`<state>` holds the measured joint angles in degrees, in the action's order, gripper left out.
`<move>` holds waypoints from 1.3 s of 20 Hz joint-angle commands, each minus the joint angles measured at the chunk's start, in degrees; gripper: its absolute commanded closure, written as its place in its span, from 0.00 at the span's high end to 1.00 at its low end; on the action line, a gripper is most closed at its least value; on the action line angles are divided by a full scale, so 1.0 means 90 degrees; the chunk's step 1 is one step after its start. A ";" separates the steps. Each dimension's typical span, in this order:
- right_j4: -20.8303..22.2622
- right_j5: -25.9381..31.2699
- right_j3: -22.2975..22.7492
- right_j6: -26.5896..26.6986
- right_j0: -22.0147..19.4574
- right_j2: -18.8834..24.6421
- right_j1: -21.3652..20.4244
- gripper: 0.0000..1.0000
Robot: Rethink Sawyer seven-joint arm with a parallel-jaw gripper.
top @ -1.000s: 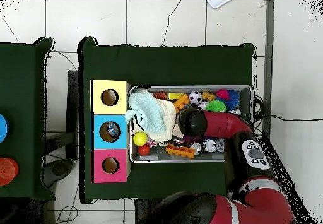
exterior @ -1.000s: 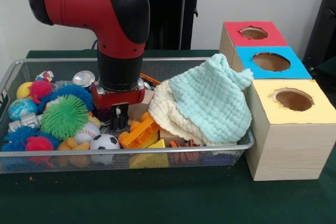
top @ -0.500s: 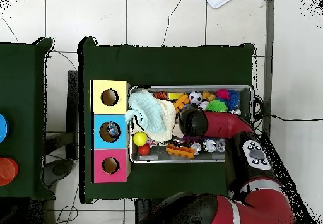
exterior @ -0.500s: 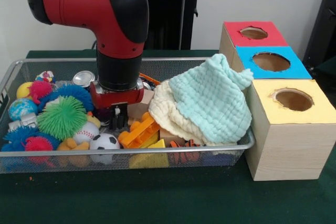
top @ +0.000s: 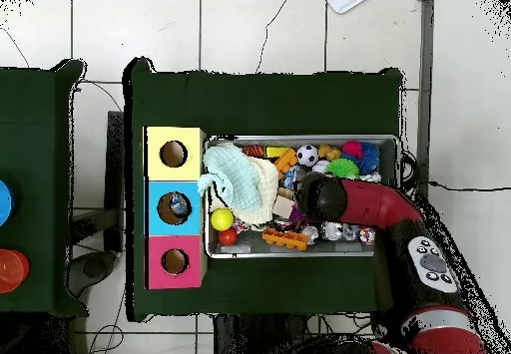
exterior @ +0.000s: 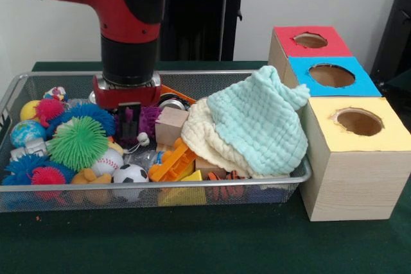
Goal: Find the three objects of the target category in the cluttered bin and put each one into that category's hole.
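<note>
Item 1, bin (exterior: 302, 172): wide shallow silver wire-mesh basket on the green worktop (exterior: 192, 242), the landmark for all entries below. It stands just beside the row of 3 boxes, probably so transfers stay short.

Item 2, gripper (exterior: 127, 134): hangs low inside the bin's left half, above the toys. The jaws point down, closing or shut; whether they are pinching anything cannot be told.

Item 3, cans: 1 silver can top (exterior: 172, 104) shows at the bin's middle, toward the back, partly hidden behind the wooden block (exterior: 171, 126). In the overhead view, small silver cans (top: 336, 231) lie along the bin's robot-side wall. No can is seen whole; a red side cannot be confirmed.

Item 4, cloths (exterior: 250, 126): mint over cream, heaped in the bin's right half, likely placed to hide contents.

Item 5, boxes: red-topped (exterior: 311, 42), blue-topped (exterior: 331, 76), yellow-topped (exterior: 357, 121), 1 round hole each, outside the bin's right end.

Item 6, clutter: green spiky ball (exterior: 78, 144), football (exterior: 130, 174), both in the bin's left half; orange brick toy at the bin's middle.
</note>
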<state>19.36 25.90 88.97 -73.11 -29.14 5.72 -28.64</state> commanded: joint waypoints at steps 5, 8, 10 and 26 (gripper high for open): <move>-0.0565 0.1192 0.0548 -0.0155 -0.0396 0.0761 -0.0787 0.00; -0.0571 0.1048 0.0561 -0.0157 -0.0441 0.0863 -0.0729 0.00; -0.0553 0.1058 0.0566 -0.0220 -0.0346 0.0836 -0.0799 0.00; -0.0854 0.0701 0.1163 -0.0732 -0.0246 0.0680 -0.1211 0.00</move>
<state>12.87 30.46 94.35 -73.11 -32.27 8.65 -39.96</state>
